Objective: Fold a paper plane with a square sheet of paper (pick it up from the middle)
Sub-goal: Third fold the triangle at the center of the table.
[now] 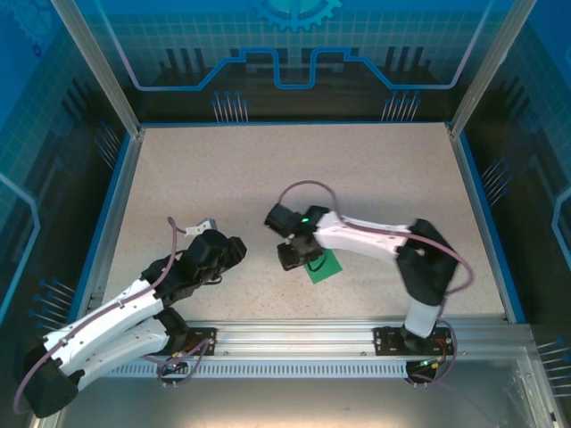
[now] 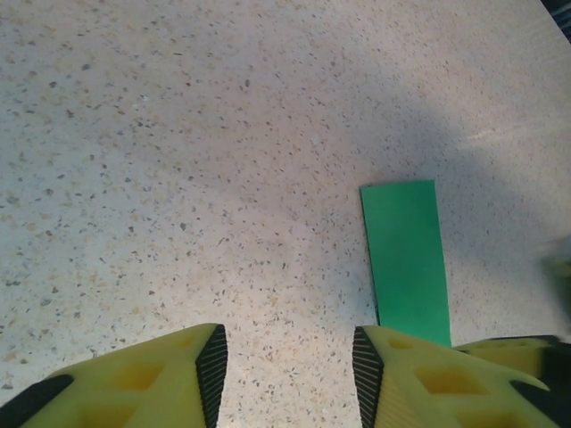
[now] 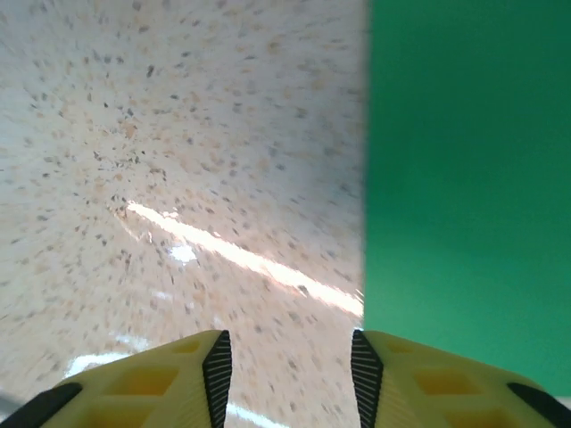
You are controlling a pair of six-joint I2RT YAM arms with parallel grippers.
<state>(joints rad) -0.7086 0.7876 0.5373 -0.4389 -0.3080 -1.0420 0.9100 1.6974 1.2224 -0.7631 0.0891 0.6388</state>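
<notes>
From above: the green paper (image 1: pixel 325 266) lies flat on the tabletop (image 1: pixel 357 178), close to the near rail (image 1: pixel 294 337), with its left part under the right hand (image 1: pixel 294 256). The left hand (image 1: pixel 223 250) sits well apart to the left. There's plenty of bare room beyond and little towards the rail.

Left wrist view: the left hand (image 2: pixel 287 370) has its fingers parted a moderate way, nothing between them. The green paper (image 2: pixel 406 259) is a narrow strip ahead and to the right, its near end beside the right finger.

Right wrist view: the right hand (image 3: pixel 290 370) is likewise parted and empty, low over the tabletop (image 3: pixel 134 134). The green paper (image 3: pixel 464 178) runs its long straight edge down towards the right finger.

My read is that a fold is being set up. Best to come in at the strip's middle, pinch squarely across that edge, and work away from the rail with the two hands clear of each other.
</notes>
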